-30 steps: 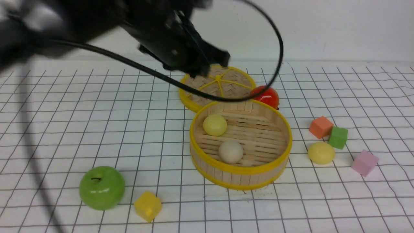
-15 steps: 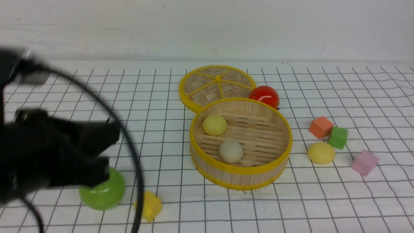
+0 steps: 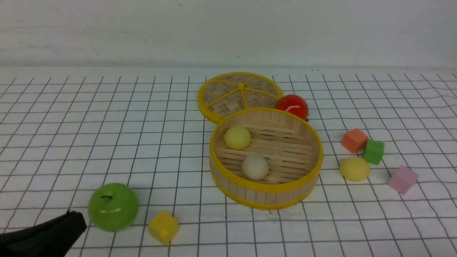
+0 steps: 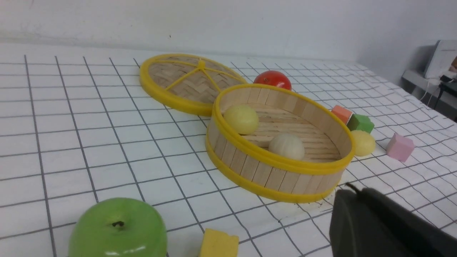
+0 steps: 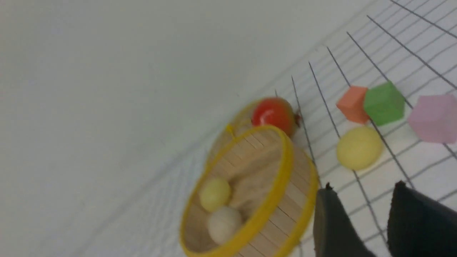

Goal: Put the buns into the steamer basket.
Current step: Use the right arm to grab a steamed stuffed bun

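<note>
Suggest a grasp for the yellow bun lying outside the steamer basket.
Take the yellow bun across its widest middle, straight down from above: it is a smooth dome with no handle. Probably put the jaws at its left and right sides; the orange cube and green cube crowd the far side, while the steamer basket leaves a gap.

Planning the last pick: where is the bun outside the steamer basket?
In the front view, the pale yellow bun lies right of the steamer basket, beside the green cube.

Loose bun [image 3: 354, 168] between basket [image 3: 266, 189] and green cube [image 3: 373, 151], open above.
</note>
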{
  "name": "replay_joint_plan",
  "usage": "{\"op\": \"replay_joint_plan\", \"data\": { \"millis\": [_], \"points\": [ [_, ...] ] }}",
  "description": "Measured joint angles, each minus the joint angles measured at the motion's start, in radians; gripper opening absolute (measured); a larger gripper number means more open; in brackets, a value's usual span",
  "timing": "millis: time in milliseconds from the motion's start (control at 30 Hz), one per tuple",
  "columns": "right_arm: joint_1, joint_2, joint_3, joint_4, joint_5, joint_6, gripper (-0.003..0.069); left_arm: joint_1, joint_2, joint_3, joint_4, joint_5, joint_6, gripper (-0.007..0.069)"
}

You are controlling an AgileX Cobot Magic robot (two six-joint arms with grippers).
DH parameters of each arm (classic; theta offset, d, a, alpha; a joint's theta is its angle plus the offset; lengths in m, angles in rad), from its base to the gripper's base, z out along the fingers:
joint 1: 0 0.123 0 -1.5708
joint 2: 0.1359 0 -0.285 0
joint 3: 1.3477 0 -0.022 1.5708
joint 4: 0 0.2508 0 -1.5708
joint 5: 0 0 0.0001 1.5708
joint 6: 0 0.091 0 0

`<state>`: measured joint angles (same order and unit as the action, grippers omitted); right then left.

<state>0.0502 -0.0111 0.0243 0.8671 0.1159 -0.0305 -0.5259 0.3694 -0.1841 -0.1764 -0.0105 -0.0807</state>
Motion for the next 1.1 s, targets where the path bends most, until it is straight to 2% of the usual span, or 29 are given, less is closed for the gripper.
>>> {"op": "replay_joint_plan", "data": {
  "millis": [100,133,233,300,400,467,567,633,767,867,967,1100],
  "points": [
    [0.0,0.022,-0.047,0.042,0.047,-0.036,0.0221,0.0,0.0,0.002,0.0,0.002,0.0,-0.0013],
    [0.0,0.078,-0.107,0.038,0.113,-0.084,0.0205,0.0,0.0,0.002,-0.001,0.011,0.0,-0.0013],
    [0.0,0.326,-0.296,-0.046,0.319,-0.216,0.0158,0.0,0.0,0.002,-0.001,0.011,0.0,-0.0013],
    [0.0,0.509,-0.41,-0.129,0.459,-0.256,0.0116,0.0,0.0,0.002,-0.001,0.011,0.0,-0.0013],
    [0.0,0.738,-0.544,-0.207,0.583,-0.261,0.0065,0.0,0.0,0.002,-0.001,0.011,0.0,-0.0013],
    [0.0,0.988,-0.698,-0.284,0.671,-0.26,0.001,0.0,0.0,0.002,-0.001,0.011,0.0,-0.0013],
    [0.001,1.149,-0.792,-0.31,0.693,-0.257,0.0,0.0,0.0,0.002,-0.001,0.011,0.0,-0.0013],
    [0.012,1.314,-0.895,-0.345,0.687,-0.241,0.0,0.0,0.0,0.002,-0.001,0.011,0.0,-0.0013],
    [0.041,1.475,-1.031,-0.465,0.674,-0.151,0.0,0.0,0.0,0.002,-0.001,0.011,0.0,-0.0013],
    [0.072,1.642,-1.184,-0.658,0.675,-0.006,0.0004,0.0,0.0,0.002,-0.001,0.011,0.0,-0.0013],
    [0.095,1.75,-1.277,-0.758,0.692,0.071,0.0025,0.0,0.0,0.002,-0.002,0.011,0.0,-0.0011],
    [0.103,1.843,-1.355,-0.792,0.697,0.096,0.0071,0.0,0.0,0.002,-0.002,0.011,0.0,-0.0006]
  ]
}}
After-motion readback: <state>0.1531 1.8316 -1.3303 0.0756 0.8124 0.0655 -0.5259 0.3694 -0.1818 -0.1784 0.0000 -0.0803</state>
